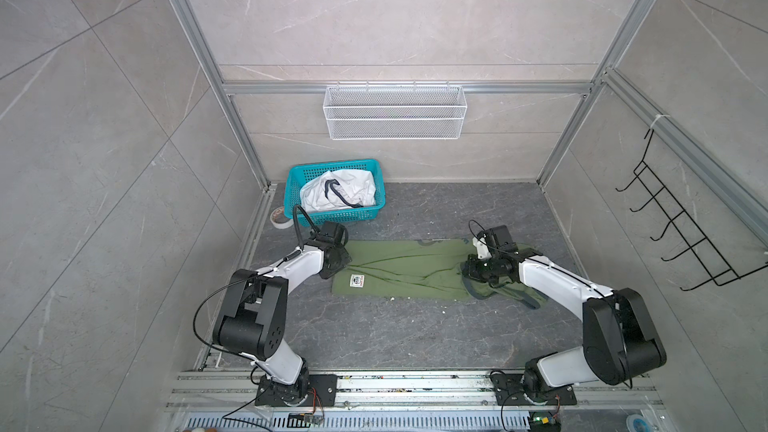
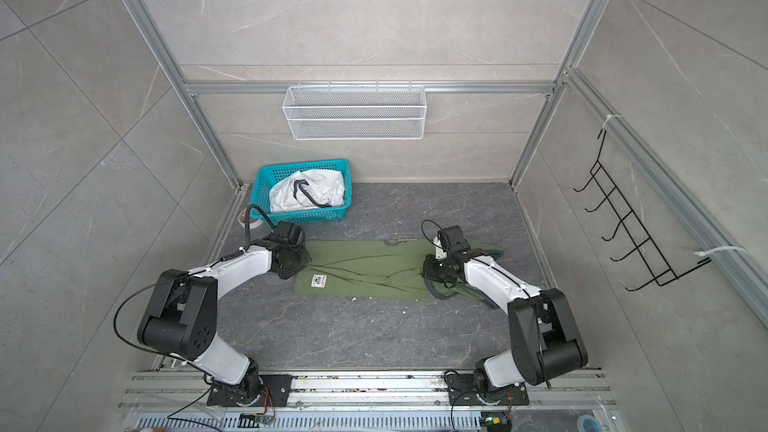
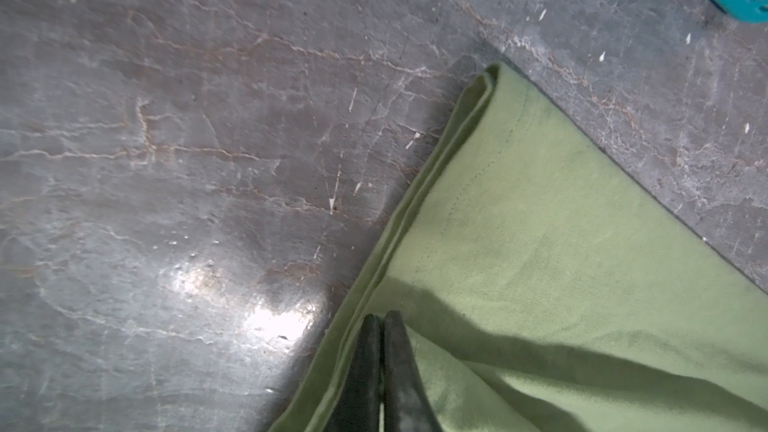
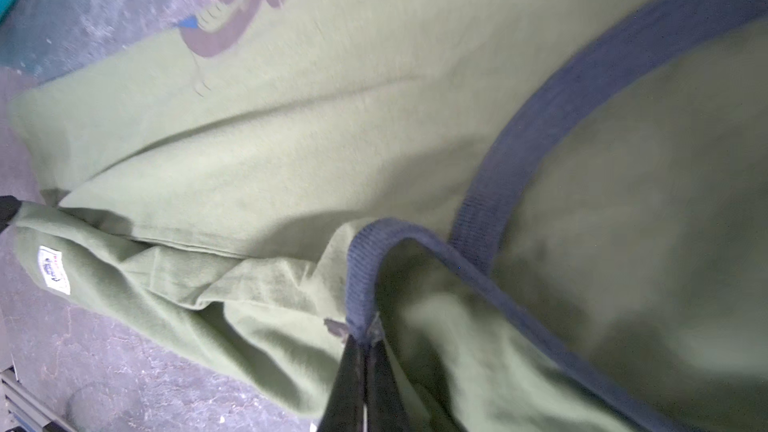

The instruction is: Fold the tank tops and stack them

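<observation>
1. The olive green tank top (image 1: 407, 274) lies stretched out and creased on the dark surface (image 1: 395, 338), with its hem toward the left arm and its straps toward the right arm
2. The left hand (image 3: 381, 316) is pinched closed on the doubled hem edge of that top
3. The right hand (image 4: 365, 340) is clamped closed on the dark trim of an opening, which rises in a loop
4. The white tank top (image 1: 340, 195) sits crumpled in the teal basket (image 1: 332, 166) at the back left, apart from the green one

Matt soft cloth on olive tank top (image 1: 407, 274), ribbed knit trim (image 4: 490, 209). Perforated semi-gloss plastic basket (image 1: 332, 215). Scuffed stone-look tabletop (image 3: 187, 138), faint sheen. White metal-mesh wall rack (image 1: 395, 111).
</observation>
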Controlling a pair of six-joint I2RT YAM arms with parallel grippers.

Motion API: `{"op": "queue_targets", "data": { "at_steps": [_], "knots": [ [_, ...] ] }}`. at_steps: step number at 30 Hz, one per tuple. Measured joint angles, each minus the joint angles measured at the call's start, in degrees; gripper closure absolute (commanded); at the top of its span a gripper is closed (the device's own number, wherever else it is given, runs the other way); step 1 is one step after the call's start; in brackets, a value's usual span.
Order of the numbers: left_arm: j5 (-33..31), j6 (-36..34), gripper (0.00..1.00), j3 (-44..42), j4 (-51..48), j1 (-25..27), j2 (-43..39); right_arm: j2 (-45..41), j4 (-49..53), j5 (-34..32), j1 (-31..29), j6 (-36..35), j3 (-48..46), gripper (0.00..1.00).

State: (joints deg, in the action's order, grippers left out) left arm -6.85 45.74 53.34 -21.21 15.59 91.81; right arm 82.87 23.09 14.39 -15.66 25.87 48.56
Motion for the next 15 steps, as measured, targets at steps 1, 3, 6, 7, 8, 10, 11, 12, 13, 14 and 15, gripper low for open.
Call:
{"op": "queue_targets", "data": {
  "at_steps": [1,3,6,7,8,10,11,12,13,14,15],
  "knots": [
    [0.0,0.0,1.0,0.0,0.0,-0.4,-0.5,-0.7,0.6,-0.4,0.1,-0.1,0.7,1.0],
    [0.0,0.0,1.0,0.0,0.0,-1.1,-1.6,-1.2,1.2,-1.1,0.3,-0.3,2.1,1.0],
    [0.1,0.0,1.0,0.1,0.1,-1.8,-3.0,-0.5,1.6,-1.8,1.0,-0.5,3.8,1.0],
    [0.3,0.0,1.0,0.3,0.0,-1.9,-3.0,0.2,1.6,-2.1,1.2,-0.5,4.3,1.0],
    [0.6,0.0,1.0,0.5,0.0,-2.0,-2.9,1.0,1.6,-2.3,1.3,-0.5,4.8,1.0],
    [1.1,0.0,1.0,1.5,-0.3,-2.1,-2.3,3.3,1.6,-3.0,1.4,-0.6,5.9,1.0],
    [1.3,-0.2,1.0,2.0,-0.2,-2.1,-1.8,4.3,1.5,-3.3,1.4,-0.6,6.3,1.0],
    [1.4,-0.3,0.99,2.7,-0.2,-2.1,-1.2,5.7,1.5,-3.6,1.4,-0.7,6.8,1.0],
    [1.5,-0.4,0.97,3.3,-0.3,-2.1,-0.3,6.9,1.5,-3.9,1.4,-0.6,7.2,1.0],
    [1.5,-0.6,0.94,3.9,-0.3,-2.1,0.5,7.8,1.4,-4.2,1.4,-0.6,7.6,1.0],
    [1.6,-0.8,0.91,4.5,-0.3,-2.1,1.4,8.9,1.2,-4.7,1.4,-0.6,7.9,0.95]
  ]
}}
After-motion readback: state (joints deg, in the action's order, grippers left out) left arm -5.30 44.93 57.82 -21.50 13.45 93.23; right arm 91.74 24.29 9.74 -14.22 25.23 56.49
